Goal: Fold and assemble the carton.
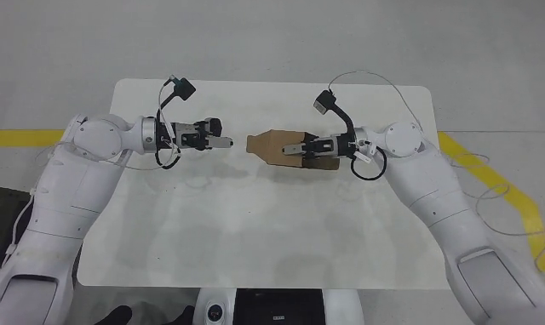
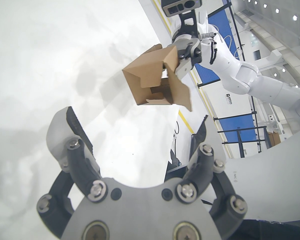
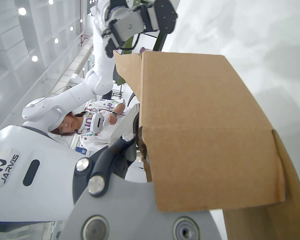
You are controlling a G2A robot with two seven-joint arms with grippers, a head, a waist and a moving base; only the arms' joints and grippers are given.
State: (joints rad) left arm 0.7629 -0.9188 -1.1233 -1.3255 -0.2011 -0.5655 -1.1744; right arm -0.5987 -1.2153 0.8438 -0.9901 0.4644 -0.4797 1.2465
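A brown cardboard carton (image 1: 274, 146) is held in the air over the middle of the white table (image 1: 255, 231), its open end with loose flaps turned toward the left arm. My right gripper (image 1: 295, 147) is shut on the carton's far end. From the left wrist view I see the carton (image 2: 150, 83) half folded, one flap hanging down, with the right gripper (image 2: 187, 59) clamped on its wall. My left gripper (image 1: 225, 142) is open and a short gap from the carton; its fingers (image 2: 73, 123) hold nothing. Close up, the carton's side (image 3: 202, 126) hides most of my right fingers.
The table's front half (image 1: 255, 240) is bare white surface. Thin cables (image 1: 383, 76) run from the right arm over the table's back right corner. Yellow floor tape (image 1: 21, 138) runs beside both table ends.
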